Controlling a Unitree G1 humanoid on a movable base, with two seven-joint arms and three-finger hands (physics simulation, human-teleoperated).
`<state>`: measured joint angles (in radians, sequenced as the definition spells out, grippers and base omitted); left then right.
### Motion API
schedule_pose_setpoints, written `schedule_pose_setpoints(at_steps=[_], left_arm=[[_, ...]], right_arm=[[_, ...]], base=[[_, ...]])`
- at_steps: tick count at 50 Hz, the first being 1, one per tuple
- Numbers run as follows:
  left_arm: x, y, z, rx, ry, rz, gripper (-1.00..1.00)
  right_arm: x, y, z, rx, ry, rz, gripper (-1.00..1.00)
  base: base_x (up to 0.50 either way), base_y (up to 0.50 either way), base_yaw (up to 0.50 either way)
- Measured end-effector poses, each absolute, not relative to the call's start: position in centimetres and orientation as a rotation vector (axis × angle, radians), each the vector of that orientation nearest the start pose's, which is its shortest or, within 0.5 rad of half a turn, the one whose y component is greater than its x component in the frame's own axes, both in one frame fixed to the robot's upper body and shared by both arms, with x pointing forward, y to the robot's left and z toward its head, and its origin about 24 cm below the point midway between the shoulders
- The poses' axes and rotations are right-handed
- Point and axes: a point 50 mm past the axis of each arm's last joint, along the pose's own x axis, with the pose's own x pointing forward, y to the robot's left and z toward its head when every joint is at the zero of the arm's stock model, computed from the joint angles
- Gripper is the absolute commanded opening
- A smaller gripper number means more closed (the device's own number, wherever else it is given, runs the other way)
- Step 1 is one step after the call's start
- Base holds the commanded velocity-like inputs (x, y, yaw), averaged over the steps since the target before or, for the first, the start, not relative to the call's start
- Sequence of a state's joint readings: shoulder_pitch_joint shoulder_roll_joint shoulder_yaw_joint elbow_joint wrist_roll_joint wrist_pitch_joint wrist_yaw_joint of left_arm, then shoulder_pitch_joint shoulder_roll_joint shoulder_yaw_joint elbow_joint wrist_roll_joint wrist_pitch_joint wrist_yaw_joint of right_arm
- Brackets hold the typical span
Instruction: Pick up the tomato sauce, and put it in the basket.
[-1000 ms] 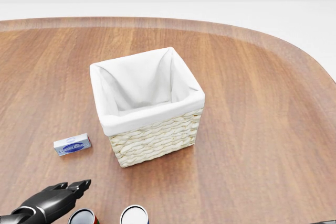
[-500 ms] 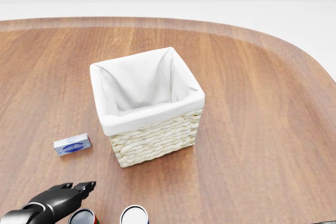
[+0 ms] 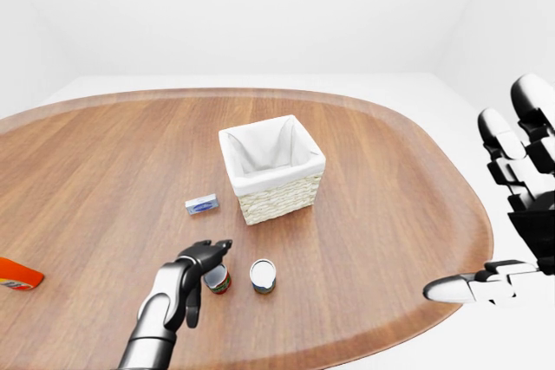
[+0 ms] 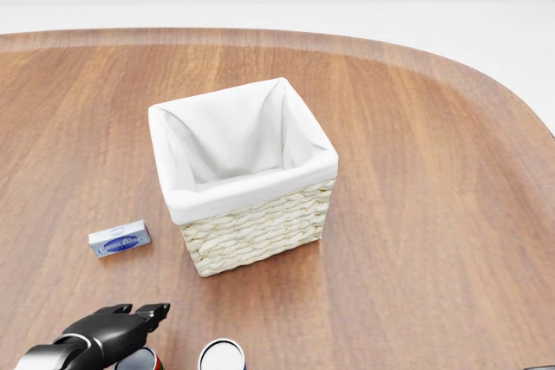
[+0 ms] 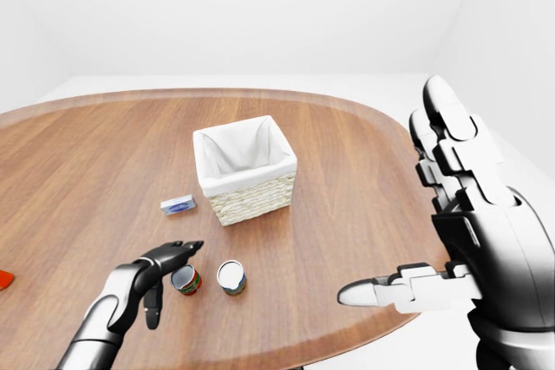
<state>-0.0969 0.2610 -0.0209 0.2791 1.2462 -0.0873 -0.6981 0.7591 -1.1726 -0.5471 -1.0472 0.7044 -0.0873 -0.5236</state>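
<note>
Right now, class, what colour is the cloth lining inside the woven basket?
White. The lining shows best in the head view, folded over the basket's rim.

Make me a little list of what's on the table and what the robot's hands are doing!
table: round, brown wood
basket: woven, white cloth lining, nothing inside
red can: upright, under the left hand's fingertips
white-topped can: upright, just right of the red can
small blue box: lying flat, left of the basket
orange thing: at the left edge, cut off
left hand: open, reaching over the red can
right hand: open, raised off the table's right side
</note>
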Motion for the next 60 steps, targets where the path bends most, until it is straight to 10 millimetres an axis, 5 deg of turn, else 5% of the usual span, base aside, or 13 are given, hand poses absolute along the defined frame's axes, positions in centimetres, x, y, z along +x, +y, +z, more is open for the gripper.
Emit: schedule_pose_setpoints(at_steps=[43, 44, 45, 60], left_arm=[[25.2, 18.8, -4.4, 1.474, 0.669, -0.795, 1.00], [25.3, 18.8, -4.5, 1.478, 0.670, -0.795, 0.75], [25.4, 18.8, -4.5, 1.482, 0.666, -0.792, -0.99], [26.6, 18.8, -4.5, 1.482, 0.644, -0.765, -1.00]], right_arm=[[13.3, -20.4, 23.7, -0.402, -0.451, 0.078, 1.00], [13.3, -20.4, 23.7, -0.402, -0.451, 0.077, 1.00], [13.3, -20.4, 23.7, -0.402, -0.451, 0.077, 1.00], [13.3, -20.4, 23.7, -0.399, -0.450, 0.076, 1.00]], base=[[0.00, 0.00, 0.00], [0.00, 0.00, 0.00], [0.00, 0.00, 0.00], [0.00, 0.00, 0.00]])
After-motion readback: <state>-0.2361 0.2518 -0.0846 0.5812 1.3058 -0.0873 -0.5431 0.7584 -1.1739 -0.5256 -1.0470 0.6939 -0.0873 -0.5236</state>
